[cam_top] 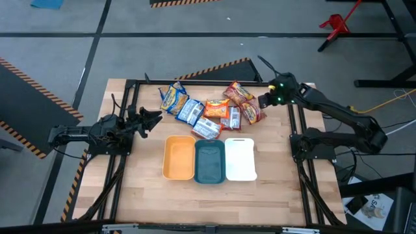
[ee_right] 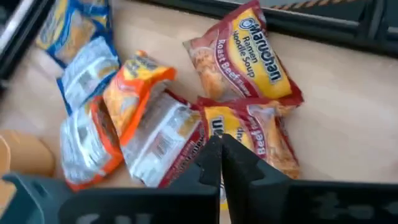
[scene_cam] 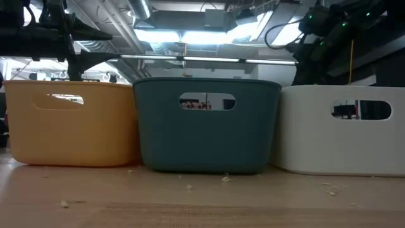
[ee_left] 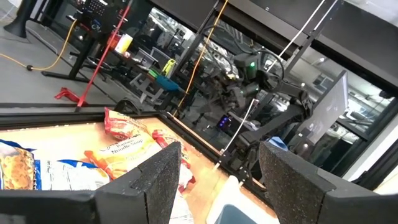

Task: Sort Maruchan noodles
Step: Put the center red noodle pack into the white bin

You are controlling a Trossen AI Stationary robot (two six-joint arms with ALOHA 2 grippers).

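Several Maruchan noodle packets [cam_top: 208,110] lie in a loose pile on the table's far middle, partly overlapping. The right wrist view shows a red-brown Roast Beef packet [ee_right: 242,53], a second red one [ee_right: 249,134], an orange one [ee_right: 134,87] and blue-white ones [ee_right: 87,68]. My right gripper [cam_top: 263,101] is shut and hovers at the pile's right end, over the second red packet [ee_right: 219,149]. My left gripper [cam_top: 155,119] is open and empty left of the pile, fingers pointing toward it [ee_left: 217,180].
Three trays stand side by side near the pile's front: yellow-orange [cam_top: 179,158], teal [cam_top: 210,161] and white [cam_top: 240,158]. In the low view they fill the front [scene_cam: 205,126]. A dark metal frame [cam_top: 130,84] borders the table. Bare wood lies in front of the trays.
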